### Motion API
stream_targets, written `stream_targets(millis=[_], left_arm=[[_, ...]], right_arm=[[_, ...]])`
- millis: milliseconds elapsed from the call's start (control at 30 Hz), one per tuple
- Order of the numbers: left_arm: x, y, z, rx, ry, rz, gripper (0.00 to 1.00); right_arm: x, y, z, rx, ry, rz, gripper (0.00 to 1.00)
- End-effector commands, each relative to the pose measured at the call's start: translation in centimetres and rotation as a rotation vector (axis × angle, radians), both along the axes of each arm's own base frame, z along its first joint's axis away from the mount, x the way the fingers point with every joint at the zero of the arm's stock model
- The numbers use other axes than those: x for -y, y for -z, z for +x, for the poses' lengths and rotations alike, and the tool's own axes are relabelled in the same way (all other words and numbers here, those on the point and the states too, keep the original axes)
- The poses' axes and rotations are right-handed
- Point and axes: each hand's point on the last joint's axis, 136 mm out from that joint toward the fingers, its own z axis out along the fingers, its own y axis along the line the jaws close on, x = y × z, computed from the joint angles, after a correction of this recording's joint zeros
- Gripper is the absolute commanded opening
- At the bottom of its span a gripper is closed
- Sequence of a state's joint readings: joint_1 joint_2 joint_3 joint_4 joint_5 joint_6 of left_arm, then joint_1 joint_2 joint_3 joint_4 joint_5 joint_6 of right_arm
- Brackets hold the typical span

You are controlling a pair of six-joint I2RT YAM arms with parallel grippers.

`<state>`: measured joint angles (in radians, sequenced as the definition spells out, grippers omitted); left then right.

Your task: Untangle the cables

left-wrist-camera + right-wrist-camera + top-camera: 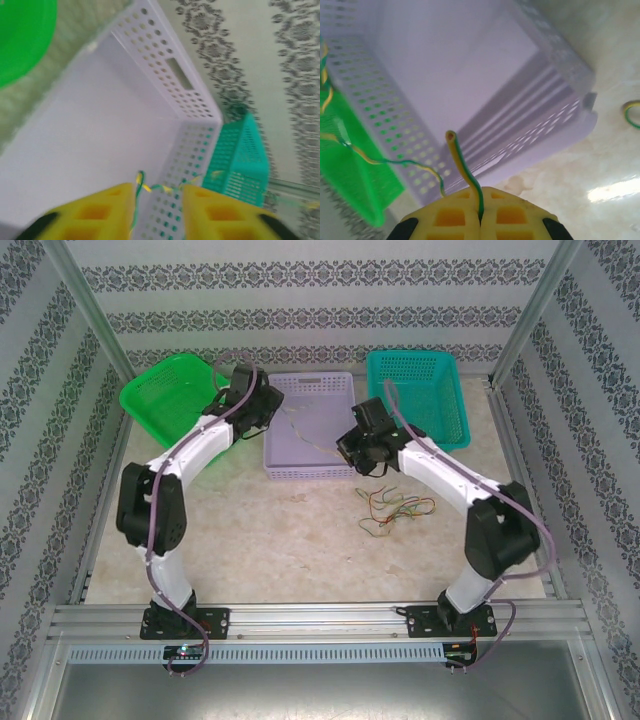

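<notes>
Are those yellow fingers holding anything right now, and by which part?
The right gripper pinches a yellow-green cable just below its cut end. The left gripper has its fingers apart; the cable only passes between them.

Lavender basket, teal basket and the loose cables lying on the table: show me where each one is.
lavender basket (305, 472), top external view, near wall.
teal basket (420, 390), top external view, bare floor.
loose cables (398, 508), top external view, middle of the tangle.

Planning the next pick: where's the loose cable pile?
Top view: the pile lies right of centre, beside the right arm, nearer than the lilac basket.
</notes>
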<state>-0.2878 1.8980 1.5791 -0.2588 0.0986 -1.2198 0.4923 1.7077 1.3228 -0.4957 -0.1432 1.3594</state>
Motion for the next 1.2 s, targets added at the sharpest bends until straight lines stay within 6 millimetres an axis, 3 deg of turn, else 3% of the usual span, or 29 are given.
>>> stream_targets(millis=[0,67,133,400,533,600,700,767,900,1000,1167], left_arm=[[-0.3,3.2,-0.3,-0.158,0.083,0.055,0.40],[-0.1,2.9,-0.7,-0.201,0.122,0.101,0.45],[-0.5,1.4,-1.2,-0.182,0.124,0.158,0.49],[-1.6,-4.1,-4.4,-0.100,0.144,0.209,0.53],[-1.2,-5.6,-6.6,-0.083,0.209,0.208,0.53],[-0.8,-6.0,-7.7,-0.077,0.249,0.207,0.53],[-0.6,-5.8,-9.7,-0.095,0.287,0.205,0.53],[-0.4,-5.3,-11.2,-0.112,0.313,0.201,0.53],[0.9,-4.0,-14.2,-0.137,0.395,0.191,0.53],[2.7,-2.6,-16.7,-0.155,0.482,0.160,0.52],[6.5,-0.4,-21.0,-0.128,0.650,0.160,0.51]], right_arm=[[1.5,2.7,0.5,-0.058,-0.052,-0.153,0.00],[1.4,3.5,1.5,-0.064,-0.096,-0.201,0.00],[1.3,3.9,2.2,-0.068,-0.143,-0.245,0.00],[0.7,2.8,4.7,-0.016,-0.253,-0.345,0.01],[0.5,1.2,5.4,0.023,-0.282,-0.361,0.38],[0.6,-0.9,5.7,0.079,-0.293,-0.379,0.47],[1.6,-4.7,5.5,0.169,-0.292,-0.415,0.54],[2.9,-7.0,4.8,0.214,-0.271,-0.433,0.55],[6.4,-9.0,2.1,0.254,-0.208,-0.431,0.51],[10.1,-7.8,-1.4,0.222,-0.158,-0.413,0.48],[15.5,-2.5,-8.2,0.080,-0.066,-0.348,0.48]])
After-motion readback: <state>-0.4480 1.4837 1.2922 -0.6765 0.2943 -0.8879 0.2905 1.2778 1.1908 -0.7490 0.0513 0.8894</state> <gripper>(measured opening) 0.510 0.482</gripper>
